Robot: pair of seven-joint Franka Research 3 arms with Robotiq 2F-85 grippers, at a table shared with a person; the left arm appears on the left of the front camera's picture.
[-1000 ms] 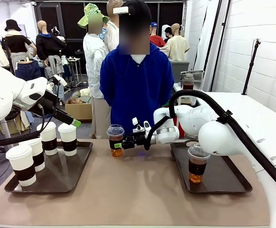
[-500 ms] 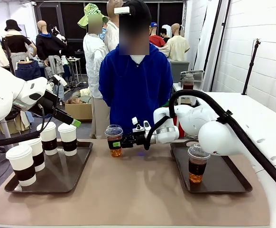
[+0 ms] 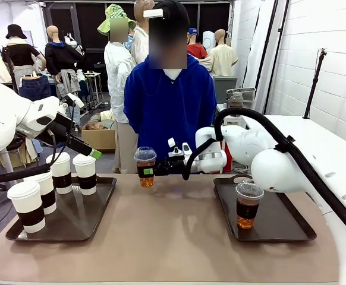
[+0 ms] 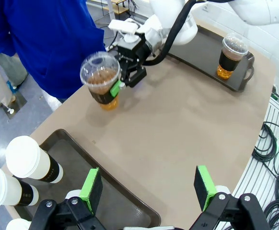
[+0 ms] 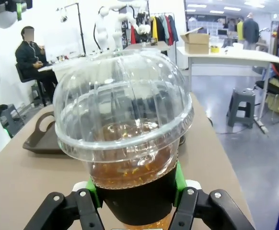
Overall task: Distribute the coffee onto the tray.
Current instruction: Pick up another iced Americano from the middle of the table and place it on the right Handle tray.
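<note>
Looks like a robot lab or demo space set up inside a big open hall. White block wall on the right of the front view, cables snaking along the floor at the right edge of the left wrist view, folding tables and a clothes rack at the top of the right wrist view.

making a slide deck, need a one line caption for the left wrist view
Right end effector holds a dome-lidded cup above the table, seen past the open left end effector.
</note>
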